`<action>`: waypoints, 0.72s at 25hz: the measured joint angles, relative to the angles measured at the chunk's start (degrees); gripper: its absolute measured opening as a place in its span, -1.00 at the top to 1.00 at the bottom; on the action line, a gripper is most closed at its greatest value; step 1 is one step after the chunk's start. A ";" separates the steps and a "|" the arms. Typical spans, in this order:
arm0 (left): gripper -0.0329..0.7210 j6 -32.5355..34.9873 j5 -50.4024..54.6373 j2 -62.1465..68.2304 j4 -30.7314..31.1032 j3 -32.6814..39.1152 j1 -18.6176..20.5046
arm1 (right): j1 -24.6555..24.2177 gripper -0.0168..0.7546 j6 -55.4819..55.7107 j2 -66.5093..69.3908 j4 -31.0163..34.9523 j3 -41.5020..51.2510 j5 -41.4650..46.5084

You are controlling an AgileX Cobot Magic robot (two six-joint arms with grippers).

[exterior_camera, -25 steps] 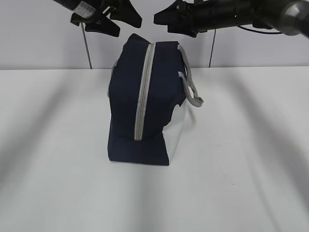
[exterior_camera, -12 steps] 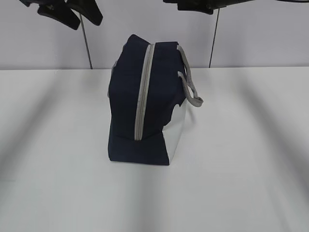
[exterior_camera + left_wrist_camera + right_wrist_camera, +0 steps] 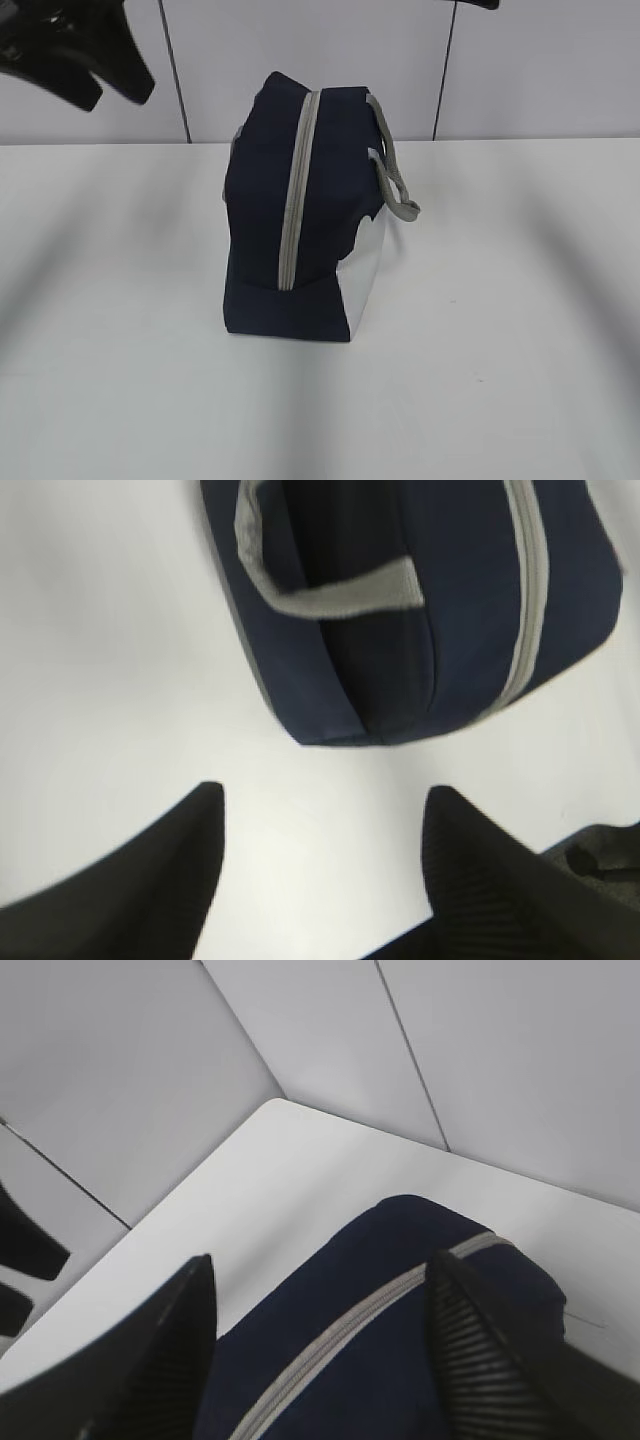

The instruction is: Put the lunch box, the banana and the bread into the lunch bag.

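The navy lunch bag (image 3: 290, 220) stands on the white table with its grey zipper (image 3: 295, 190) closed along the top and front. Its grey handles (image 3: 392, 180) hang on the right side. My left gripper (image 3: 113, 90) hovers high at the upper left, away from the bag. In the left wrist view it (image 3: 325, 792) is open over bare table, with the bag (image 3: 400, 610) beyond it. My right gripper (image 3: 322, 1258) is open in the air above the bag (image 3: 400, 1360); only a sliver of that arm (image 3: 470, 3) shows at the top edge. The lunch box, banana and bread are out of view.
The white table (image 3: 500, 350) spreads around the bag on all sides. A grey panelled wall (image 3: 520, 70) stands behind it. The table's far corner (image 3: 280, 1105) shows in the right wrist view.
Both grippers have pulled away from above the bag. The left one swung out to the upper left, the right one rose almost out of the exterior view. The bag has not moved.
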 joint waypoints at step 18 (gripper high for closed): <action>-0.24 -0.36 -2.58 -42.42 0.10 35.25 -0.07 | 25.19 -0.28 -19.29 -22.23 2.03 35.50 42.40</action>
